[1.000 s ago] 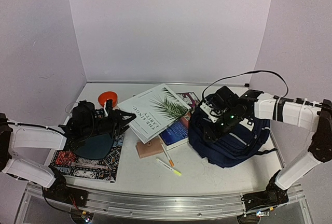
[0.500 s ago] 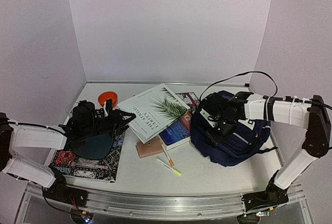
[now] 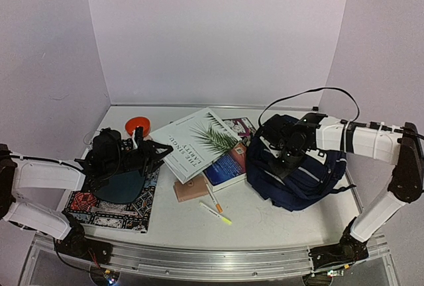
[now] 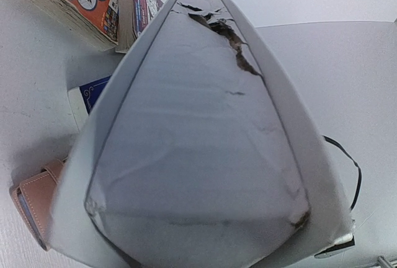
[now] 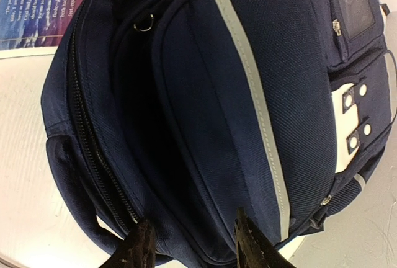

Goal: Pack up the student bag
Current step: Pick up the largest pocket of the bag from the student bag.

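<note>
The student bag [image 3: 301, 173], navy with light-grey stripes and white buckle patches, lies at the right of the table and fills the right wrist view [image 5: 205, 94]. My right gripper [image 3: 287, 160] hovers over its left side. In the right wrist view the gripper [image 5: 193, 246] is open, with the bag's fabric between the two fingertips [image 5: 140, 243]. My left gripper [image 3: 154, 149] is at the left corner of a tilted white palm-leaf book [image 3: 195, 142]. That book's pale edge [image 4: 198, 144] fills the left wrist view and hides the fingers.
Under the white book lie a blue book [image 3: 226, 165] and a comic book [image 3: 241, 126]. A tan case [image 3: 191, 189], an orange marker [image 3: 214, 200] and a yellow highlighter [image 3: 217, 214] lie mid-table. An orange bowl [image 3: 137, 126], a dark cap [image 3: 122, 187] and a patterned book [image 3: 109, 210] are at the left.
My right gripper has shifted a little right and back over the bag, and the bag has slid slightly to the right and changed shape. The left arm and white book have not moved.
</note>
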